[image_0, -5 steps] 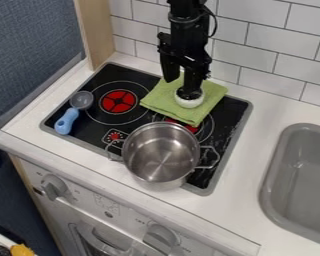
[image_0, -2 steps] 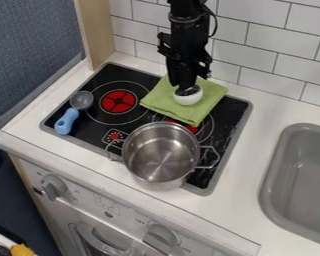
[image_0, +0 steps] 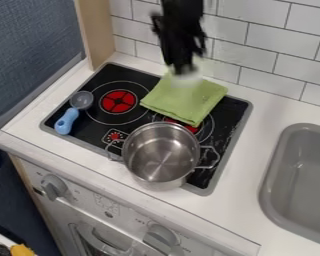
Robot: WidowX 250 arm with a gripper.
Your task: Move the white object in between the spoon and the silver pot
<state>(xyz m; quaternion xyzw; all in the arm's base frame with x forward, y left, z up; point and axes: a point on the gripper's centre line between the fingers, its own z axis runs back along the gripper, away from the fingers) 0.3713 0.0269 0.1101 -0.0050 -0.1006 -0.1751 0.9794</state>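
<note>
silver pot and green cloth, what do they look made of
The silver pot looks like polished stainless steel, judging by its grey sheen and bright reflections inside. The green cloth seems a soft, matte fabric, perhaps cotton or microfibre, since it lies folded flat without shine.

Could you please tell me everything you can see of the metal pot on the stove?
The silver pot is a round, deep vessel of smooth, shiny metal, seemingly stainless steel, with a rolled rim and two wire loop handles on opposite sides. It stands upright without a lid, and nothing is visible inside but its bare bottom. It sits toward the front edge of the black cooktop, partly covering a burner marking, in front of the green cloth.
</note>
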